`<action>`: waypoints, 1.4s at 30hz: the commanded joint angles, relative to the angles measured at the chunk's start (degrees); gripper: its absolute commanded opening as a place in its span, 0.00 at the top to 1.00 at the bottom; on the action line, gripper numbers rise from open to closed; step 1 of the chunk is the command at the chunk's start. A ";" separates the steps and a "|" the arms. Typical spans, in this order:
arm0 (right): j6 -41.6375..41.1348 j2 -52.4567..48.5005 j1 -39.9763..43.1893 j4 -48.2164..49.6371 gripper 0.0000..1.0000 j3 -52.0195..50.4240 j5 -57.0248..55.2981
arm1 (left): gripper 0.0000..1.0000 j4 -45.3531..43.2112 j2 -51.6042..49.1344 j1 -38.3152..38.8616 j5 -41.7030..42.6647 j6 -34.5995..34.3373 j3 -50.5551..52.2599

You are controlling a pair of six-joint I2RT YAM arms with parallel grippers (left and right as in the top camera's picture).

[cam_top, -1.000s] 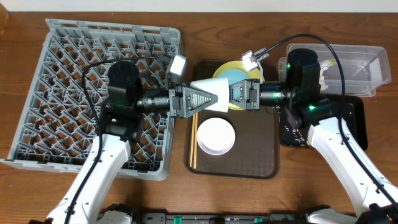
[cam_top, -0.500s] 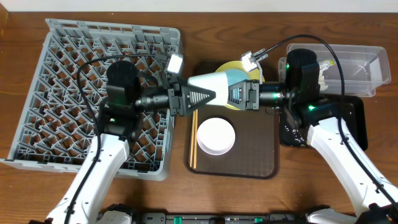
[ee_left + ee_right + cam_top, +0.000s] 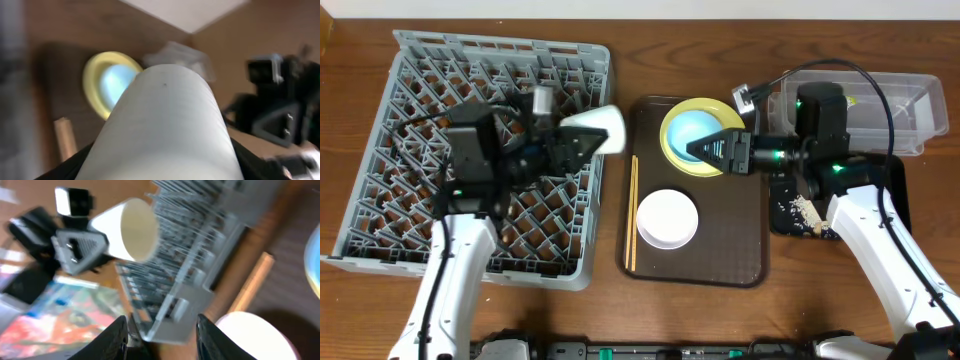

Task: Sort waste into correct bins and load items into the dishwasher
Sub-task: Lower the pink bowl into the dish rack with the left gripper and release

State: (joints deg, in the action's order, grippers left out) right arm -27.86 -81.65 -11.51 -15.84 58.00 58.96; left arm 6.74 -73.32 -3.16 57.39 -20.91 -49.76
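Observation:
My left gripper [image 3: 578, 140] is shut on the small white cup [image 3: 600, 127] and holds it on its side above the right edge of the grey dish rack [image 3: 440, 90]. The cup fills the left wrist view [image 3: 165, 125] and shows in the right wrist view [image 3: 127, 230]. My right gripper [image 3: 705, 150] is open and empty over the light blue bowl [image 3: 695, 128], which sits on the yellow plate [image 3: 672, 150]. The white bowl [image 3: 667, 218] and the chopsticks [image 3: 631, 210] lie on the brown tray. Whitish crumbs [image 3: 802, 208] lie in the black tray [image 3: 898, 200]. The wrapper is not clearly visible.
The brown serving tray [image 3: 740, 250] lies between the rack and the bins. The clear tub [image 3: 910, 95] stands at the back right, behind the black tray. The right arm's cables loop above the tub. The rack's pegs stand upright under the left arm.
Both grippers were at the cup over the brown tray. The right gripper has let go and drawn back right. The left gripper has carried the cup left to the rack's edge.

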 commanded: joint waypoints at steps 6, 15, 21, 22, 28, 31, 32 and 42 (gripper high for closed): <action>17.53 1.05 0.39 -19.02 0.59 3.43 -20.52 | 0.92 24.28 8.85 -7.30 -24.41 10.32 -4.96; 22.21 1.62 0.39 -39.67 0.57 15.39 -37.59 | 0.91 45.22 10.38 -8.15 -49.81 10.58 -8.13; 22.51 1.62 0.39 -41.92 0.57 15.80 -38.23 | 0.91 46.62 7.63 -8.20 -54.47 10.10 -8.13; 22.64 1.62 0.39 -42.01 0.57 15.80 -38.21 | 0.90 46.69 6.99 -8.20 -54.47 10.10 -8.13; 22.62 1.62 0.39 -42.07 0.57 15.80 -38.21 | 0.91 48.89 1.16 -8.17 -54.42 9.68 -8.13; 22.62 1.62 0.39 -42.05 0.57 15.80 -38.21 | 0.91 49.59 -1.60 -8.17 -54.42 9.68 -8.11; 22.62 1.62 0.39 -42.07 0.57 15.80 -38.21 | 0.91 49.57 -2.40 -8.20 -54.45 9.70 -8.11; 22.62 1.62 0.39 -42.32 0.57 15.80 -38.18 | 0.81 48.48 -8.04 -8.20 -54.42 9.70 -8.13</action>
State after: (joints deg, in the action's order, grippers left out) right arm -6.24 -80.49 -11.46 -57.98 73.12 20.95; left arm 54.19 -80.55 -11.35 2.81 -11.77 -58.72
